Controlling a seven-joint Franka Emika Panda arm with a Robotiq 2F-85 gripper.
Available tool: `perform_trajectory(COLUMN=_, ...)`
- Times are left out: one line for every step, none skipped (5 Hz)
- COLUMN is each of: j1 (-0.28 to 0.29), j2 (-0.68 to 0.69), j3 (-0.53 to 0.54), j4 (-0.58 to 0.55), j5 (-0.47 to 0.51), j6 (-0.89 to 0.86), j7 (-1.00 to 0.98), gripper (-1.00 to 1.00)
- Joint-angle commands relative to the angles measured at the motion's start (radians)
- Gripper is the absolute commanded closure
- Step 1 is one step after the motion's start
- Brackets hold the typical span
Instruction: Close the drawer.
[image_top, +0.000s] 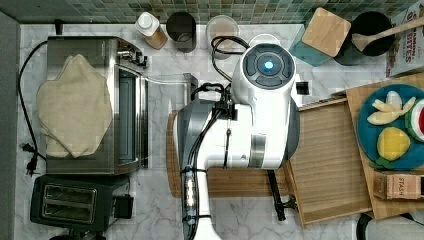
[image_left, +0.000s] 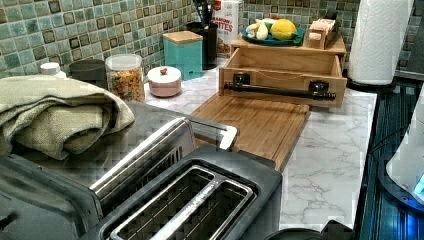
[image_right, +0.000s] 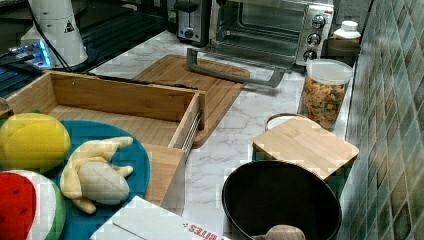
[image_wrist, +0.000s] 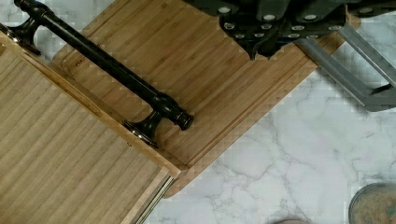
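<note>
The light bamboo drawer (image_top: 330, 160) stands pulled out from under a bamboo shelf (image_top: 357, 100), its striped floor bare. A black bar handle (image_wrist: 107, 70) runs along its front panel (image_left: 282, 80). The drawer also appears open in the right view (image_right: 115, 117). In the top view my white arm (image_top: 260, 110) hangs over the cutting board, to the left of the drawer front. In the wrist view my gripper (image_wrist: 256, 51) hovers above the board, apart from the handle, fingers together and holding nothing.
A darker cutting board (image_left: 255, 125) lies in front of the drawer. The toaster oven (image_top: 100, 100) has its door down, with the metal handle (image_right: 230, 72) resting over the board's far end. A black toaster (image_top: 70, 200) sits beside it. On the shelf is a fruit plate (image_top: 395, 127).
</note>
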Motion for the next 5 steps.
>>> perform_trajectory(j1=0.000, j2=0.000, j3=0.000, j4=-0.001, j5=0.000, j6=0.000, j7=0.000, gripper=1.00)
perform_trajectory(j1=-0.002, j2=-0.013, j3=0.004, j4=-0.027, j5=0.008, j6=0.001, j7=-0.057, gripper=1.00)
perform_trajectory(j1=0.014, j2=-0.097, j3=0.018, j4=-0.161, j5=-0.070, j6=0.095, j7=-0.159, gripper=1.00)
perform_trajectory(j1=0.011, j2=-0.144, j3=0.019, j4=-0.252, j5=-0.062, j6=0.160, j7=-0.310, gripper=1.00)
perform_trajectory(j1=0.013, j2=-0.165, j3=0.015, j4=-0.313, j5=-0.051, j6=0.206, j7=-0.428, gripper=1.00)
